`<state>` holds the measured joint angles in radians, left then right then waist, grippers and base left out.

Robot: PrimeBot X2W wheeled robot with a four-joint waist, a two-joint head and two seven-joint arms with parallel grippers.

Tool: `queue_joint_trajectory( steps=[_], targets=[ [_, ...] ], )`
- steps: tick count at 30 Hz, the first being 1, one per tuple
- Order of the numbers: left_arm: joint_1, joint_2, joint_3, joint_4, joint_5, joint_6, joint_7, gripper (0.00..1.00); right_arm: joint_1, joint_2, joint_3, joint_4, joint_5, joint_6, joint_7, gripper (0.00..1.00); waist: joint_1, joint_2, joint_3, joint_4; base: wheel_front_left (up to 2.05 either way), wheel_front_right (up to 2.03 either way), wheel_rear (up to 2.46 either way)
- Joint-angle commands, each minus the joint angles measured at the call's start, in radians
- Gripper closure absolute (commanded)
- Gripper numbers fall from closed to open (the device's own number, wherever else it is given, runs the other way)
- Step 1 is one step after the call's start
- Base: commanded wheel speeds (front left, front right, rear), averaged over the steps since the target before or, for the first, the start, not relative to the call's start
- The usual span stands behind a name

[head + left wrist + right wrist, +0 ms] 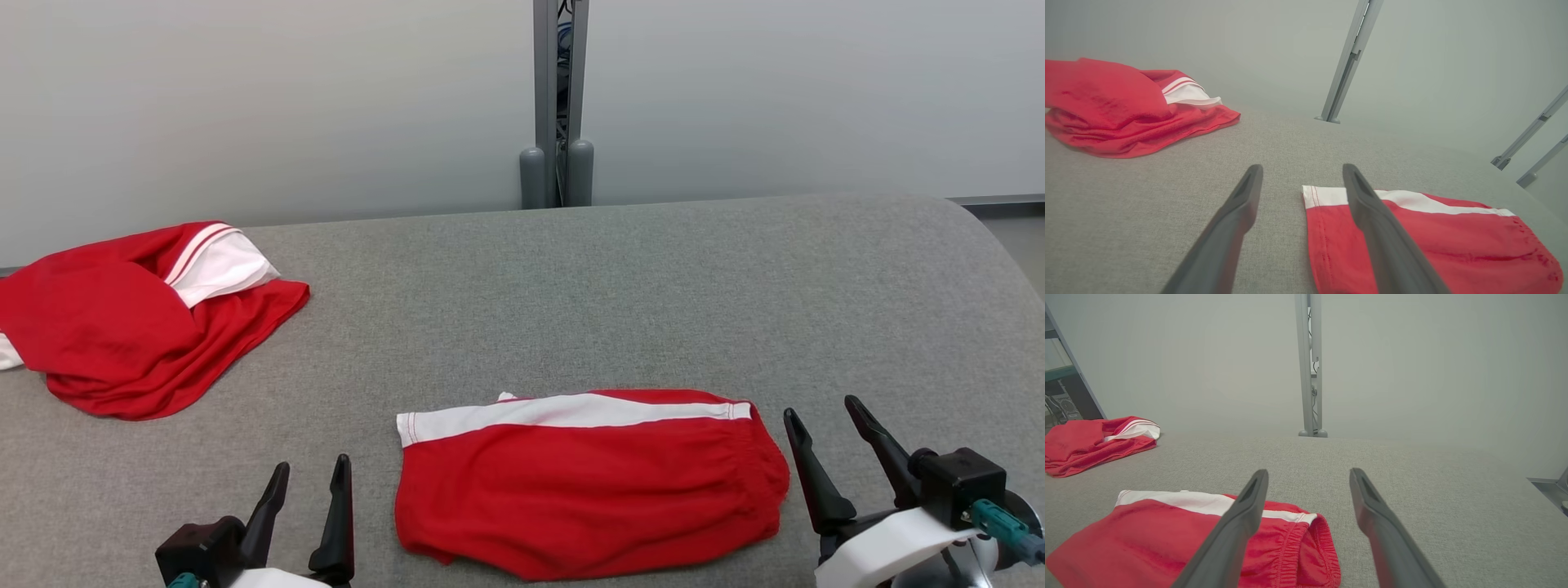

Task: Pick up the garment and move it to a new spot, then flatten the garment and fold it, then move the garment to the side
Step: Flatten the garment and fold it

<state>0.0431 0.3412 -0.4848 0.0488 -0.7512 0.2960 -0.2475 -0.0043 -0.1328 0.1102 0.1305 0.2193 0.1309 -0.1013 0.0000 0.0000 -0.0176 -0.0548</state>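
The left gripper (pixel 313 467) and right gripper (pixel 822 411) both hold their fingers apart, gripping nothing. They flank the folded red garment (pixel 588 490), which lies close to the robot on the grey table (pixel 571 286). Bare cloth stretches beyond it to the far edge. A crumpled red heap (pixel 139 327) at far left is cut off there in the head view. The right wrist view shows the garment's gathered waistband (pixel 1306 547) more closely.

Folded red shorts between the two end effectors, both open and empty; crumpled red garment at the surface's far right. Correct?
No: the crumpled red garment lies at the far left, as the head view shows. The rest holds: folded red shorts between left end effector and right end effector, both open and empty.
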Motion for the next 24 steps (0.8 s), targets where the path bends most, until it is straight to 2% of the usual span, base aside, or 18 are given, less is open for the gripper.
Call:
queue_joint_trajectory(
  steps=[1, 9, 21, 24],
  targets=[
    [-0.009, 0.004, 0.003, -0.003, -0.004, 0.007, -0.002, 0.00, -0.010, -0.008, 0.001, 0.007, 0.002, 0.000, 0.002, 0.00, 0.0000, 0.0000, 0.002, -0.001, 0.00, 0.00, 0.00],
    [-0.027, 0.006, -0.005, 0.001, 0.003, 0.006, 0.006, 0.00, -0.054, 0.005, -0.018, 0.071, 0.065, 0.000, 0.056, 0.00, 0.0000, 0.0000, 0.018, -0.002, 0.00, 0.00, 0.00],
    [-0.090, -0.008, -0.038, 0.006, 0.030, -0.006, 0.017, 0.00, -0.204, -0.024, -0.019, 0.201, 0.352, 0.000, 0.342, 0.00, 0.0000, 0.0000, 0.087, 0.039, 0.00, 0.00, 0.00],
    [-0.096, -0.011, -0.042, 0.010, 0.031, -0.010, 0.017, 0.00, -0.220, -0.037, -0.023, 0.217, 0.390, 0.000, 0.390, 0.00, 0.0000, 0.0000, 0.093, 0.050, 0.00, 0.00, 0.00]
  ],
)
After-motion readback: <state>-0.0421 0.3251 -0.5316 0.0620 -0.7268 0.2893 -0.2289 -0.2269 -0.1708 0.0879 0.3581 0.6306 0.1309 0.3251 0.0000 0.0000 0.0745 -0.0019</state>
